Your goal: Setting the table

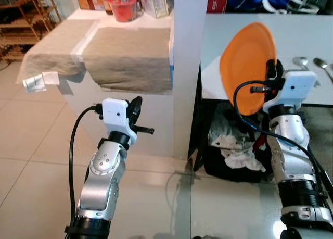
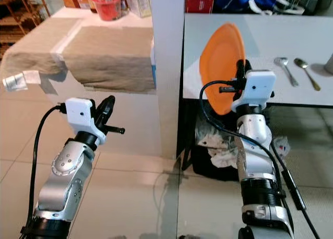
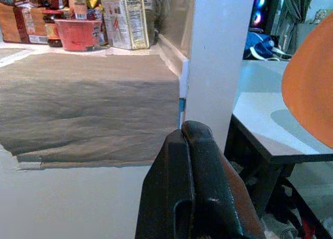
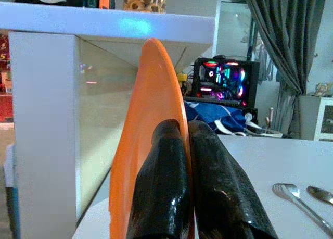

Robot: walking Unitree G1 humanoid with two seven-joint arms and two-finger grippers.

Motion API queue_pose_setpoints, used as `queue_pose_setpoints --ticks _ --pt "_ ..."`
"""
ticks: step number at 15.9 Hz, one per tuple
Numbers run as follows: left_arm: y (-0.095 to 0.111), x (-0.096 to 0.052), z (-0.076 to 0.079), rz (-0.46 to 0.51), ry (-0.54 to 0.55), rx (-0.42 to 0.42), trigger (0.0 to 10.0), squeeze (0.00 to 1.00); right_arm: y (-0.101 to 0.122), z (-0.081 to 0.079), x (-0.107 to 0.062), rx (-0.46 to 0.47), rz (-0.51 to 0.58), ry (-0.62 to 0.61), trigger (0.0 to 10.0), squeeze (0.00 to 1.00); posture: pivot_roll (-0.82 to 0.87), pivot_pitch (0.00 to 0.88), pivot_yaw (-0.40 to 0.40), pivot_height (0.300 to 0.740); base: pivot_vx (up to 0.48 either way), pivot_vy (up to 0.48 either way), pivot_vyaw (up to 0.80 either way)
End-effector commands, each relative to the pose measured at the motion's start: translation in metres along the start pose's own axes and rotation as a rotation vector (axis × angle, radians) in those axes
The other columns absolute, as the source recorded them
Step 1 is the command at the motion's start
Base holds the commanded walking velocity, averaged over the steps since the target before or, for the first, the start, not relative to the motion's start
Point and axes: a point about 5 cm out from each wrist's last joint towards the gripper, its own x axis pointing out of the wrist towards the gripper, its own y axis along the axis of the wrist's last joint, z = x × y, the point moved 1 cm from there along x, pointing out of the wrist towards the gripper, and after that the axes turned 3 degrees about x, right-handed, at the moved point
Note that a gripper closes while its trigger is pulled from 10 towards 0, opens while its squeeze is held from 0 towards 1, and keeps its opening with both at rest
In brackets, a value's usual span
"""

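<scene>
While the right end effector [image 2: 241,75] clamps an orange plate [image 2: 221,67] on edge, rim upward, above the white surface [image 2: 250,36] near a fork [image 2: 285,70] and spoon [image 2: 307,72], the left end effector [image 1: 136,111] hangs closed beside a cloth-covered counter [image 1: 125,54].

The white table [image 2: 250,36] stands on the right, its front edge running above a dark space beneath. Near its right edge a fork and a spoon lie side by side on the bare top, handles toward the front edge. At the back edge sits a heap of blue cloth [image 2: 263,2].

To the left, past a white upright panel [image 2: 166,67], a second surface [image 1: 78,20] carries a brown cloth [image 1: 127,54] that hangs over its front edge. At its back edge stand a red tub [image 1: 123,10] and cartons [image 3: 125,17].

On the tiled floor [image 1: 36,145] under the white table's front edge sits a dark bin [image 1: 234,161] holding crumpled white material.
</scene>
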Motion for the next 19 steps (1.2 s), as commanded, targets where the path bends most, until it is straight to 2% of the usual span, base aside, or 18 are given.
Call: queue_pose_setpoints --ticks 1,2,4,9,12,14,17,19 --pt "0.0 0.002 -0.001 -0.003 -0.011 -0.004 10.0 0.0 0.007 -0.001 0.004 0.021 0.031 0.001 0.0 0.0 -0.12 0.0 0.06 0.74 0.0 -0.48 0.0" --pt "0.001 0.002 0.0 -0.001 -0.023 -0.002 10.0 0.0 -0.004 -0.008 -0.002 0.056 -0.027 0.024 0.0 0.0 -0.12 0.0 0.061 0.74 0.0 -0.48 0.0" --pt "0.001 0.003 0.001 -0.001 -0.033 0.002 10.0 0.0 -0.015 -0.016 -0.009 0.07 -0.067 0.04 0.0 0.0 -0.12 0.0 0.062 0.74 0.0 -0.471 0.0" --pt "0.002 0.004 0.001 0.003 -0.051 0.009 10.0 0.0 -0.02 -0.024 -0.015 0.06 -0.084 0.063 0.0 0.0 -0.12 0.0 0.066 0.74 0.0 -0.463 0.0" --pt "0.002 0.006 0.0 0.004 -0.057 0.014 10.0 0.0 -0.027 -0.027 -0.019 0.04 -0.107 0.085 0.0 0.0 -0.12 0.0 0.065 0.74 0.266 -0.394 0.0" --pt "-0.005 0.004 -0.004 -0.024 -0.055 0.016 10.0 0.0 -0.042 -0.022 -0.038 0.009 -0.162 0.084 0.0 0.0 -0.12 0.0 0.066 0.74 0.313 -0.362 0.0" --pt "-0.017 -0.006 -0.015 -0.082 -0.034 0.024 10.0 0.0 -0.048 -0.017 -0.057 -0.014 -0.201 0.089 0.0 0.0 -0.12 0.0 0.066 0.74 0.364 -0.306 0.0" --pt "-0.026 -0.017 -0.028 -0.132 0.0 0.029 10.0 0.0 -0.057 -0.01 -0.081 -0.042 -0.265 0.097 0.0 0.0 -0.12 0.0 0.067 0.74 0.0 0.0 0.0"
